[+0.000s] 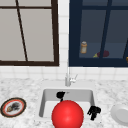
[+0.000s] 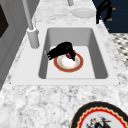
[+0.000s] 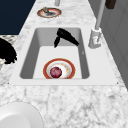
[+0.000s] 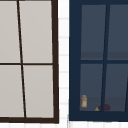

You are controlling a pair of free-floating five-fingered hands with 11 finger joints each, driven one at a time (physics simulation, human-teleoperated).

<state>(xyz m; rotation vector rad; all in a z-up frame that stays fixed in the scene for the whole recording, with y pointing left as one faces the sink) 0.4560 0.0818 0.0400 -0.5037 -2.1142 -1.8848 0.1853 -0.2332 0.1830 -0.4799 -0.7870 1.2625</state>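
Note:
In the sink (image 1: 43, 100) lies a red-rimmed plate (image 3: 71, 68) with a small dark red round thing (image 3: 56, 72) on it. My left hand (image 1: 60, 95) hovers above the basin near its back wall, fingers relaxed and holding nothing. From the left side, the left hand (image 2: 62, 49) overlaps the plate (image 2: 77, 65). Seen from the right, the left hand (image 3: 65, 37) is apart from the plate. A large red ball (image 1: 67, 114) hides the sink's front. My right hand (image 1: 93, 112) hangs at the sink's front right corner with loosely bent fingers, also holding nothing.
A faucet (image 1: 68, 78) stands behind the sink. A patterned plate (image 1: 13, 107) lies on the left counter and a white plate (image 1: 121, 113) on the right. Above are a window and a dark glass cabinet with an orange bottle (image 4: 84, 101).

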